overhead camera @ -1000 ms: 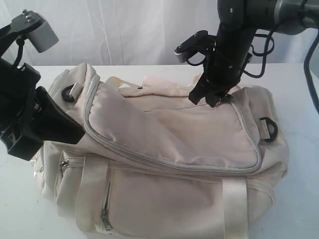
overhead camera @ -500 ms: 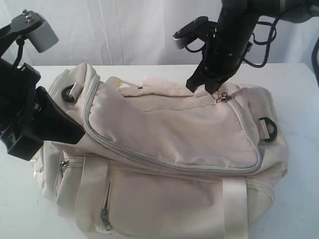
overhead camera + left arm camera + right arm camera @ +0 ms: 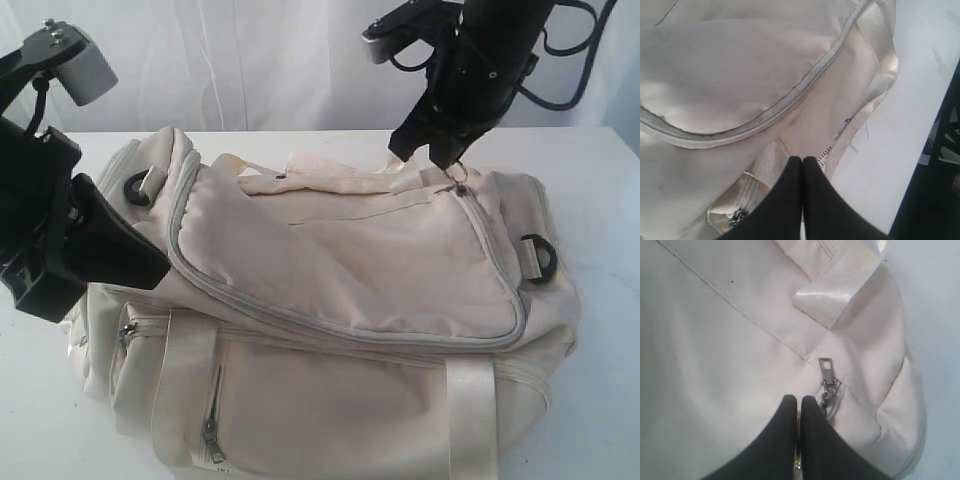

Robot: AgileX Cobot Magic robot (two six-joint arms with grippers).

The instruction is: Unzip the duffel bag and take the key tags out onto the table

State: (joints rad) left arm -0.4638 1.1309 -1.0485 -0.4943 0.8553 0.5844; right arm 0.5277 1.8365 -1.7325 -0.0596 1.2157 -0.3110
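The cream-white duffel bag (image 3: 350, 280) lies on the white table (image 3: 600, 180) with its grey main zipper closed. My right gripper (image 3: 440, 165) hangs over the bag's far right top corner. Its black fingers (image 3: 812, 440) are shut on a thin metal zipper pull. A second pull (image 3: 825, 366) lies loose on the fabric just beyond the fingertips. The left gripper (image 3: 802, 159) is shut with nothing in it, its tip above the bag's left end near a side pocket zipper (image 3: 737, 216). The key tags are hidden.
Black strap rings sit at the bag's right end (image 3: 540, 258) and left end (image 3: 135, 187). Webbing handles (image 3: 330, 180) are bunched on top behind the flap. The left arm's bulk (image 3: 50, 230) crowds the bag's left side. Bare table shows to the right.
The right gripper has shut and risen up and to the right. The zipper pull came with it, lifting the bag's top corner slightly. The left gripper has not moved.
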